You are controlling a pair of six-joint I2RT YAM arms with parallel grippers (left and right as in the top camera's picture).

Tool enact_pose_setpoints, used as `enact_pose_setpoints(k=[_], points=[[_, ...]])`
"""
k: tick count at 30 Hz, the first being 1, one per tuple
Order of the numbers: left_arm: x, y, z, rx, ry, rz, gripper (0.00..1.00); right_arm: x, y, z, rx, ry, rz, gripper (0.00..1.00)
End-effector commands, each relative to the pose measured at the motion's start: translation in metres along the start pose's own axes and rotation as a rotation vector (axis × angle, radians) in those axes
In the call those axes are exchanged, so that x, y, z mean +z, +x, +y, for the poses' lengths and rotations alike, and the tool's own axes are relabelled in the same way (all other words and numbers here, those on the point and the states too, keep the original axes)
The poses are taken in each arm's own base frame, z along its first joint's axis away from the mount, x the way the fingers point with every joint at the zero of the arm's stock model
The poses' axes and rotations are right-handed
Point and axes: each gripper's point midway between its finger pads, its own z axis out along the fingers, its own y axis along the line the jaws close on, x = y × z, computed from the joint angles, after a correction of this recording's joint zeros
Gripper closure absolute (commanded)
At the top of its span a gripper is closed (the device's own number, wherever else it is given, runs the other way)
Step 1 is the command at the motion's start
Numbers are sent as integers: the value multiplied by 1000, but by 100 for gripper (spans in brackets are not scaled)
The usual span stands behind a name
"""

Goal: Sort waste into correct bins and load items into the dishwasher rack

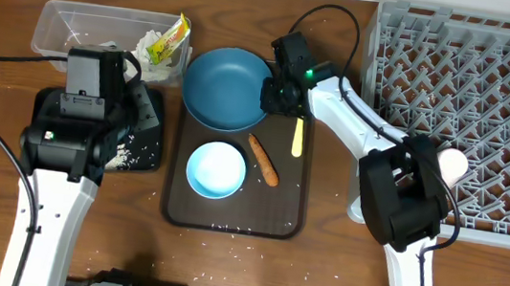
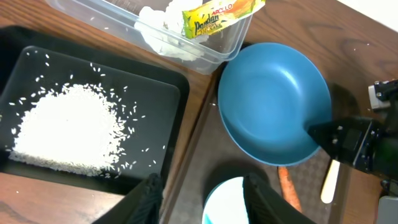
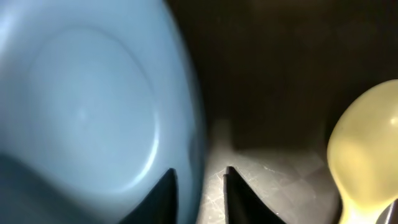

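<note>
The dark-blue plate lies at the far end of the brown serving tray. My right gripper is closing on its right rim, one finger inside and one outside. The yellow spoon, carrot piece and light-blue bowl lie on the same tray. My left gripper is open and empty, high over the black tray. The clear tub holds tissue and the wrapper. The black tray holds a rice pile. A pale pink cup sits in the grey rack. The small blue cup is out of view.
Loose rice grains lie scattered on the wooden table in front of the serving tray and on its near edge. The rack fills the right side. The left arm's body covers most of the black tray in the overhead view.
</note>
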Motion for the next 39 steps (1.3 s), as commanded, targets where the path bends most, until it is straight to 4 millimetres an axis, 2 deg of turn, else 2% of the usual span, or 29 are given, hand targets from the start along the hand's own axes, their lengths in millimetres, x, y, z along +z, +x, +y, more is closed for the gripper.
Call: enact_pose_setpoints(k=[1, 3, 6, 9, 12, 14, 16, 18, 21, 23, 26, 27, 30, 32, 39], points=[[0, -5, 4, -3, -23, -13, 52, 8, 3, -1, 1, 17, 7, 89], [0, -5, 4, -3, -23, -13, 51, 5, 0, 0, 3, 13, -3, 99], [0, -5, 4, -3, -23, -13, 47, -6, -10, -3, 16, 5, -30, 99], [0, -5, 4, -4, -23, -13, 43, -29, -29, -6, 31, -13, -85, 99], [0, -5, 4, -4, -23, -13, 42, -68, -54, -7, 8, -30, -173, 99], [0, -6, 3, -4, -21, -16, 41, -101, -71, -11, 2, -28, -246, 99], [0, -6, 3, -4, -21, -17, 41, -142, -88, -25, 6, 5, -336, 99], [0, -6, 3, -3, -21, -16, 38, -184, -101, -51, 27, 94, -431, 99], [0, -6, 3, -3, -21, -16, 38, -257, -113, -114, 103, 379, -597, 99], [0, -6, 3, -4, -21, -17, 38, -311, -110, -163, 189, 647, -715, 99], [0, -8, 3, -4, -19, -22, 38, -375, -98, -213, 302, 1004, -839, 99], [0, -8, 2, -4, -17, -24, 38, -402, -89, -234, 357, 1175, -883, 99], [0, -8, 2, -5, -16, -25, 38, -433, -80, -262, 457, 1391, -944, 99], [0, -8, 2, -5, -17, -25, 38, -441, -78, -280, 517, 1471, -966, 99], [0, -8, 2, -4, -17, -25, 37, -430, -84, -358, 616, 1593, -895, 99]])
